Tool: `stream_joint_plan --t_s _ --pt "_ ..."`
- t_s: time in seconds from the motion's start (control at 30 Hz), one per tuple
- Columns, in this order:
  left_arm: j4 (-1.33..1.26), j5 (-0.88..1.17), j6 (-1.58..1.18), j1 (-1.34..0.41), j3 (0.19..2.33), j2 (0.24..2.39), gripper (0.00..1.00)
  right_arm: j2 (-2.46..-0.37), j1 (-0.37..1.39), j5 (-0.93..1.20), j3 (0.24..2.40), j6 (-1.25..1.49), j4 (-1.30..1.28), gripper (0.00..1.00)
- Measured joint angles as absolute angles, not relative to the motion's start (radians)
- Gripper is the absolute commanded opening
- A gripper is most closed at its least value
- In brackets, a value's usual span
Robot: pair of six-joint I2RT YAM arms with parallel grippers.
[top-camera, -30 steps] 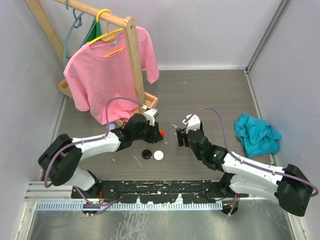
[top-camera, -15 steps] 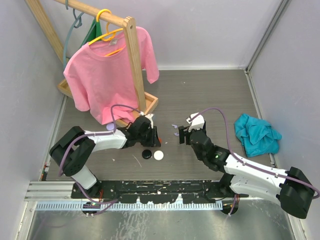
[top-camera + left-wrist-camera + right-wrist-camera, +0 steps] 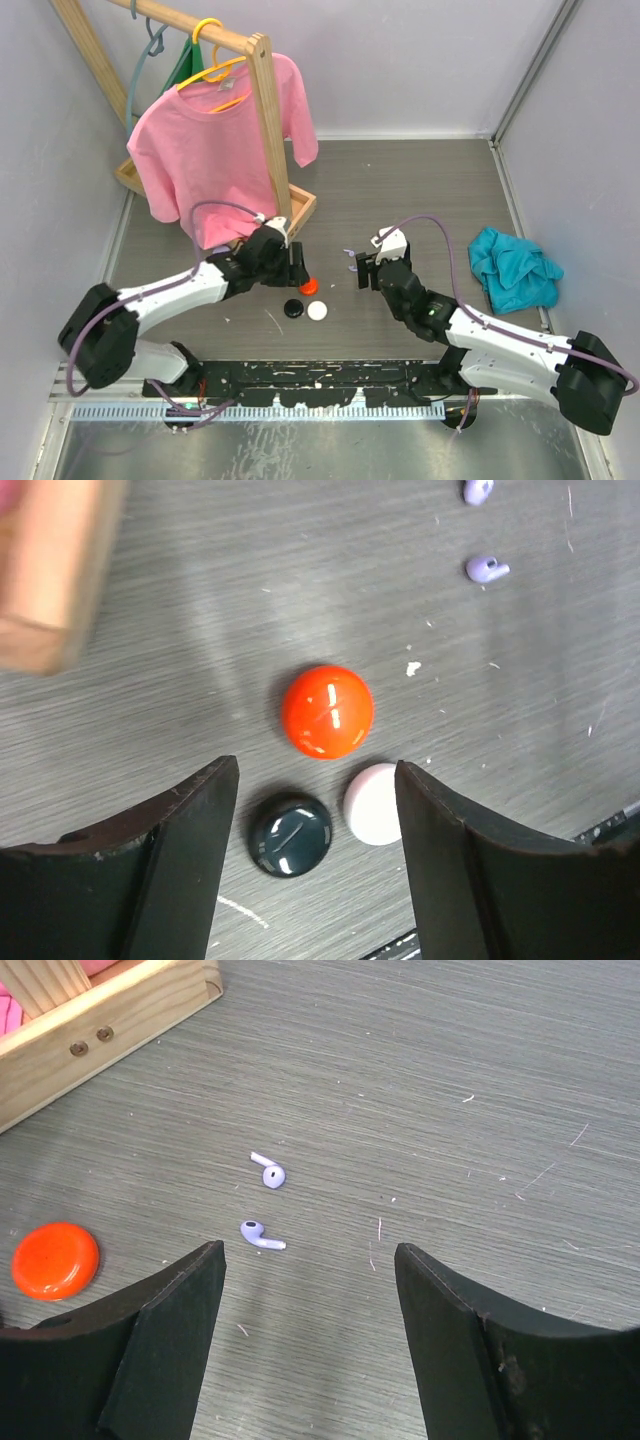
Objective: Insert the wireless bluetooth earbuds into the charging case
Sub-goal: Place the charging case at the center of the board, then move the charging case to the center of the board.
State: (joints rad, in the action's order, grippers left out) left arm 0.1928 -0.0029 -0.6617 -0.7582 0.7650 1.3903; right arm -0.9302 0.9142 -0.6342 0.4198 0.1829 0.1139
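Two small lilac plastic earbuds point(image 3: 262, 1234): located just ahead of the right gripper point(image 3: 305, 1258), jaws spread, empty; nearer stem laid crosswise. Left gripper point(image 3: 315, 770), likewise spread, farther.

Wooden clothes rack point(image 3: 270, 120) stands at the far left of the grey wood-grain table point(image 3: 420, 190). Pink T-shirt point(image 3: 215, 150) hangs from its bar on a yellow hanger point(image 3: 212, 40). A green garment point(image 3: 185, 62) and a blue-grey hanger point(image 3: 150, 45) sit behind it. The rack's base point(image 3: 110, 1010) shows two screw heads. Teal cloth point(image 3: 515, 268) lies crumpled near the right wall.
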Motion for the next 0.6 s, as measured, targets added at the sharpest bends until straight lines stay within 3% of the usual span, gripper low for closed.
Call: stream_joint_plan --t_s 0.3,0.6 --pt "0.350 -0.196 -0.635 -0.604 0.643 1.093 0.73 -0.949 0.914 -0.631 0.420 0.183 0.112 0.76" --pt "0.348 -0.279 -0.599 -0.367 0.579 1.094 0.73 -0.949 0.914 -0.627 0.420 0.183 0.109 0.78"
